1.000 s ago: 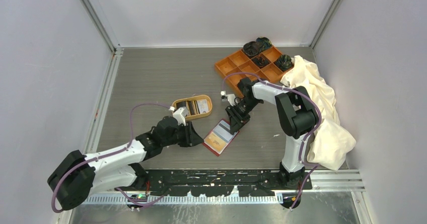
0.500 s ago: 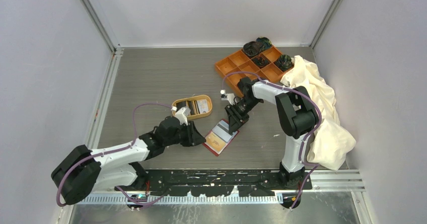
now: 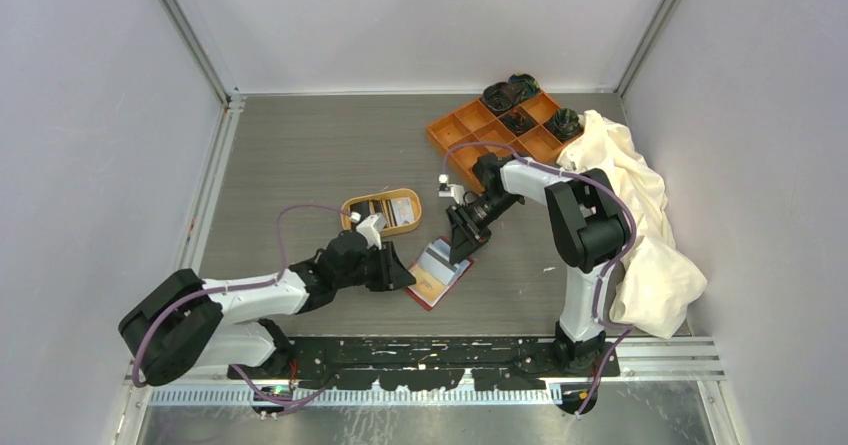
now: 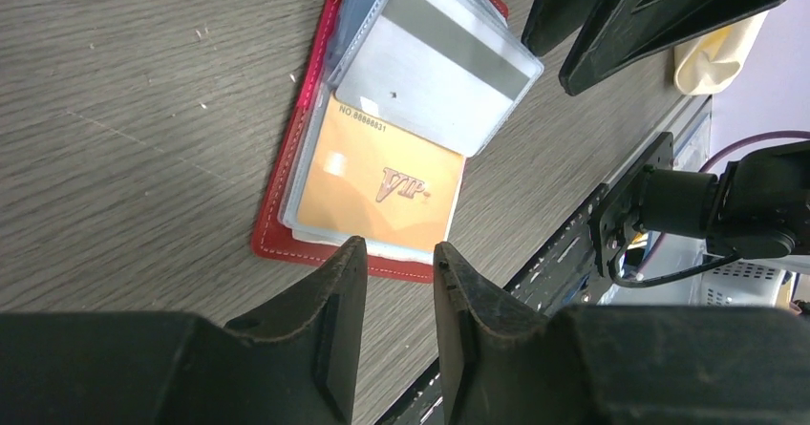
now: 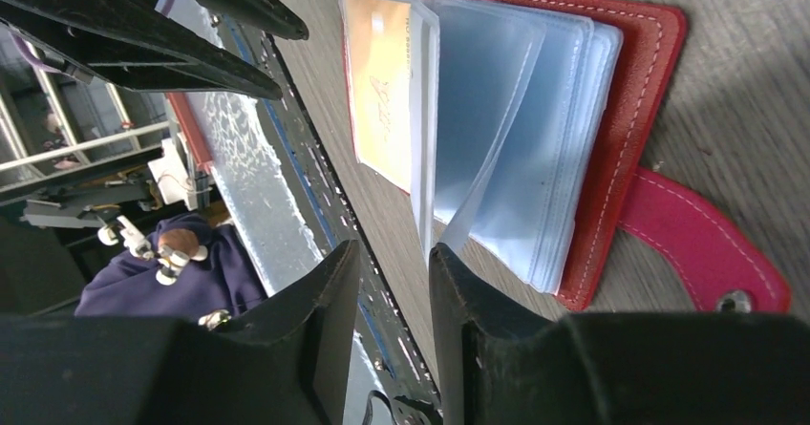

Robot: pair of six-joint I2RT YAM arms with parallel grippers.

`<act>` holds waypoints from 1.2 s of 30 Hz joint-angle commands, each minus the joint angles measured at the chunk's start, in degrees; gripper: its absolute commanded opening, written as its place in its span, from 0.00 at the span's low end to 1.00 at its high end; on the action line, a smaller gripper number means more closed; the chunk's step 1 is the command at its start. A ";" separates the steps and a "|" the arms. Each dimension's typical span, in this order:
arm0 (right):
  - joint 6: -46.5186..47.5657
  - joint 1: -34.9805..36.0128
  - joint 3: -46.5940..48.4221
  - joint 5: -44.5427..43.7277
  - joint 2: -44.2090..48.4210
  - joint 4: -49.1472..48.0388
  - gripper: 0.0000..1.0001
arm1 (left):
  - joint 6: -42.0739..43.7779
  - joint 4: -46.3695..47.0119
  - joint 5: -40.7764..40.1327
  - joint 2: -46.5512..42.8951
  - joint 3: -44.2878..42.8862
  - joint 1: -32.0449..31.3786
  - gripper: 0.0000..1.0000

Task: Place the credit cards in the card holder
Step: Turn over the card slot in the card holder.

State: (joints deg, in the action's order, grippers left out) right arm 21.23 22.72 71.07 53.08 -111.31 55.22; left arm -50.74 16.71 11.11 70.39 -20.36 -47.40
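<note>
**Item 1.** Red leather-like folding card holder, lying open on the grey wood-grain table with its clear plastic sleeves fanned.
- Front sleeve: 1 tan-gold credit card, embossed "VIP" and "NO." followed by a run of 8s.
- Sleeve behind: 1 grey credit card with a dark stripe.
- Pink snap tab, lying flat on the table.

**Item 2.** Left gripper, at the holder's 9 o'clock. Fingers a narrow gap apart, nothing between them. It now sits closer to the holder than 1 second ago.

**Item 3.** Right gripper, at the holder's 1 o'clock. Fingers slightly apart, clamping nothing, with 1 sleeve edge at a fingertip. That leaf stands more raised than before.

**Item 4.** Oval tan dish, at the holder's 11 o'clock, holding black and white cards.
</note>
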 commanded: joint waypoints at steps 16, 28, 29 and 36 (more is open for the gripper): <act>0.69 -0.24 2.55 4.73 -2.21 3.02 0.42 | -1.29 9.76 1.58 7.97 -4.08 -0.85 0.38; 4.60 -0.04 2.85 10.09 -2.31 6.43 0.31 | -1.27 10.37 0.98 10.36 -6.36 -0.97 0.38; 4.67 -0.02 2.89 10.11 -2.44 6.56 0.30 | -1.41 10.63 0.63 10.16 -6.29 -0.96 0.39; 4.91 0.98 2.92 10.15 -3.01 6.58 0.26 | -4.69 16.46 -2.55 9.06 -3.85 -0.96 0.49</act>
State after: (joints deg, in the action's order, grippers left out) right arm 25.10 22.92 72.03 61.19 -114.15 60.51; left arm -53.43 25.45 11.05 80.88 -24.71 -48.05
